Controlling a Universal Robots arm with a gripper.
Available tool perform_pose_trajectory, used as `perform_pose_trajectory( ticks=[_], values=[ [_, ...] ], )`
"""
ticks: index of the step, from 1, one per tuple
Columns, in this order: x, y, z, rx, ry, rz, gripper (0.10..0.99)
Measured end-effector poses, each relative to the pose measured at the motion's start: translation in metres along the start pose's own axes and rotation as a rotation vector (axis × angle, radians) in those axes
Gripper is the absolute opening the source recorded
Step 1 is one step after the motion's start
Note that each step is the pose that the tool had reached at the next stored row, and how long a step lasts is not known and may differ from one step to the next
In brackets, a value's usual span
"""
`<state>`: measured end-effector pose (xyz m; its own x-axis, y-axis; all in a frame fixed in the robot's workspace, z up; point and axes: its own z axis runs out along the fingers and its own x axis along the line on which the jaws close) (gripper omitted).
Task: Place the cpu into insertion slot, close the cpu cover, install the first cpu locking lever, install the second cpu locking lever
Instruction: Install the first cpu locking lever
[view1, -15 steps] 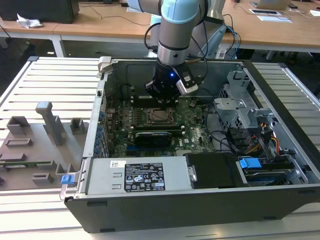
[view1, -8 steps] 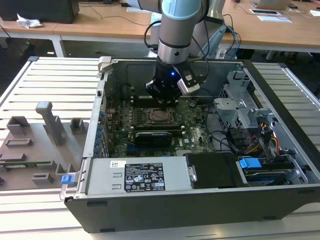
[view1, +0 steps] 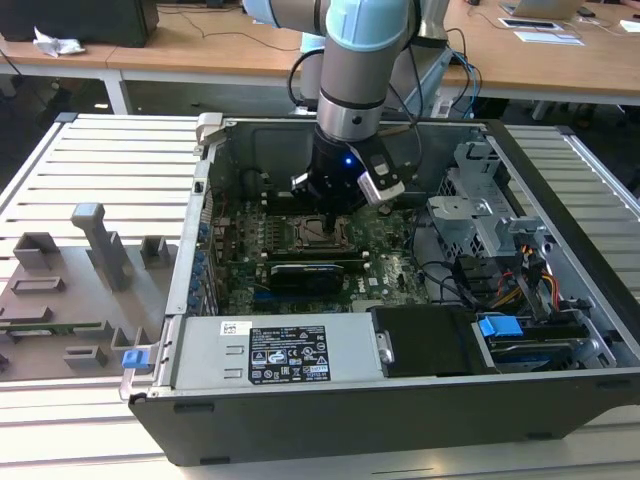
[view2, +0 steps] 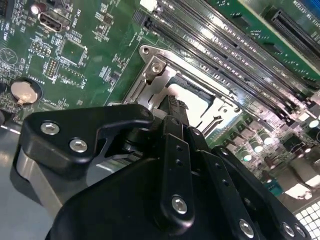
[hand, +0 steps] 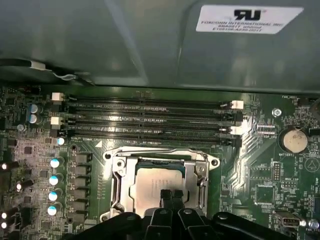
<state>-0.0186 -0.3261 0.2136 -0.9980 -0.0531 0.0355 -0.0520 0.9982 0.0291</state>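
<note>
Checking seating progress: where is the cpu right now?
In the first wrist view, the cpu lies in the insertion slot, beneath the gripper, below the memory slots.

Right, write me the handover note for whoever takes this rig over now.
Gripper: down inside the PC case, fingertips together directly over the cpu; contact can't be confirmed.
Cpu: seated in the insertion slot on the motherboard.
Cpu cover: looks folded down around the chip in both wrist views.
Done: cpu placed, cover apparently closed.
Left: locking levers; whether either is latched can't be told.

Slatted metal worktable (view1: 100, 150) in front; wooden desks (view1: 200, 45) behind, papers (view1: 545, 35) on top.
</note>
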Motion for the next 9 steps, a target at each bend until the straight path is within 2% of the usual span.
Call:
perform_pose_trajectory(
  ticks=[6,9],
  values=[
    [0.0006,0.0005,-0.0174,0.000,-0.0002,0.000,0.106],
    [0.0010,0.0009,-0.0305,0.000,-0.0002,0.000,0.106]
  ],
)
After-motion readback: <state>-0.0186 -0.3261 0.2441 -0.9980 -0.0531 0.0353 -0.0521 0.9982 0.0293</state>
